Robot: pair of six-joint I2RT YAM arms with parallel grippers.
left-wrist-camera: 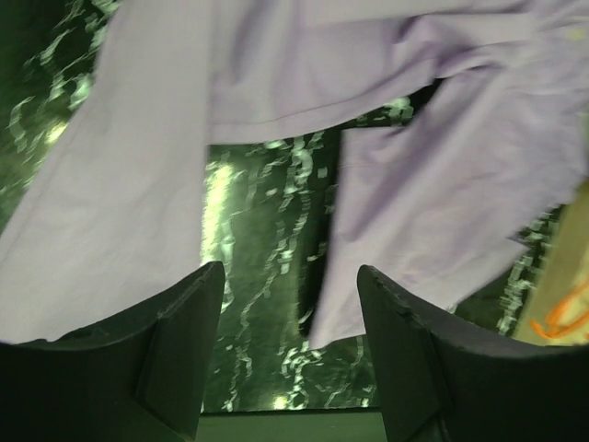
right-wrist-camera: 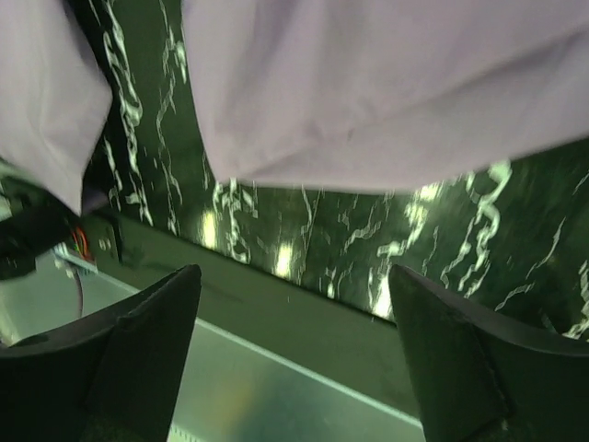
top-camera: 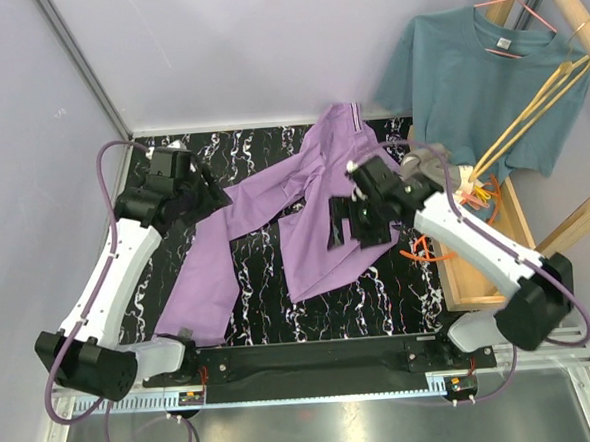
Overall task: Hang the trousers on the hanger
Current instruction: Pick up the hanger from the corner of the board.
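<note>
step: pre-grasp, trousers sprawled, unhung | left gripper agape, empty | right gripper agape, empty | next: pinch cloth, fetch hanger at 2 o'clock

left pincer: jaws apart, empty | lilac trousers: spread ahead | table: black marbled

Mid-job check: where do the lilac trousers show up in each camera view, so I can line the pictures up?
Top external: the trousers lie spread across the middle of the table, with the legs running toward the near left.
Left wrist: the trousers fill the top and left, with a second leg at the right.
Right wrist: the trousers span the top, plus a corner at the upper left.
Shared landmark: the black marbled tabletop under the cloth.
</note>
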